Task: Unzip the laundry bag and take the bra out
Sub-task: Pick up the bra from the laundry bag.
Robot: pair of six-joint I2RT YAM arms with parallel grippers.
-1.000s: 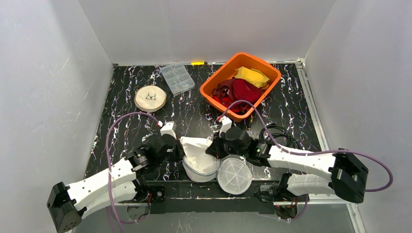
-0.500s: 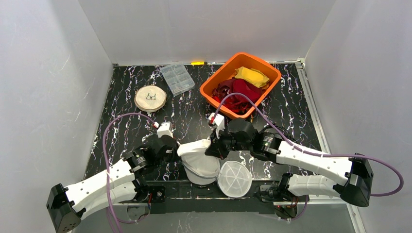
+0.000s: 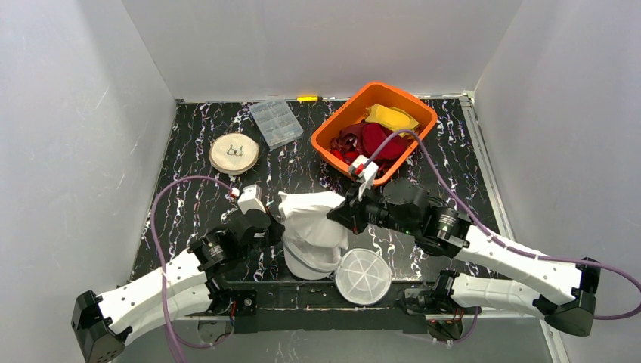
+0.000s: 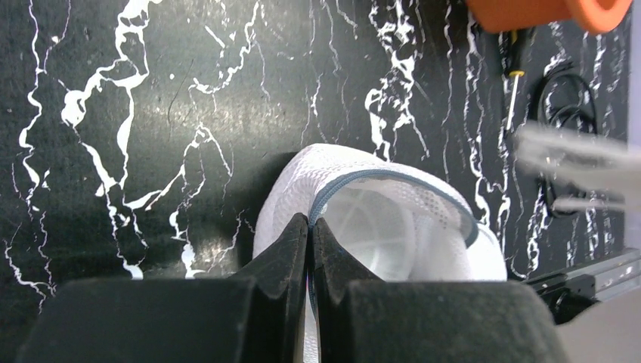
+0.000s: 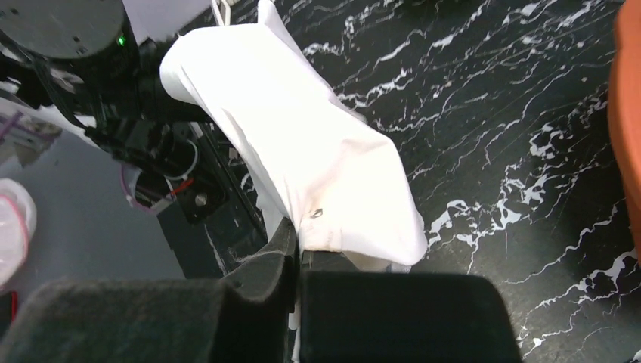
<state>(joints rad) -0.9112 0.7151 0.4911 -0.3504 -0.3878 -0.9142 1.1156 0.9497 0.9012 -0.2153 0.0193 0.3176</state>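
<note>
While left gripper point(image 4: 310, 224) is pinching rim of round white mesh laundry bag point(image 4: 393, 219) at 10 o'clock, right gripper point(image 5: 297, 236), clamped on white cloth bra point(image 5: 302, 151), is dragging it farther out twd 1 o'clock, so removal prob. nearly done.

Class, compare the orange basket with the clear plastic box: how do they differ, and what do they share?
The orange basket is opaque; the clear plastic box is see-through. The basket is larger than the box. The basket holds red cloth and yellow cloth; the box is divided into small compartments. Both sit skewed near the table's far edge.
</note>
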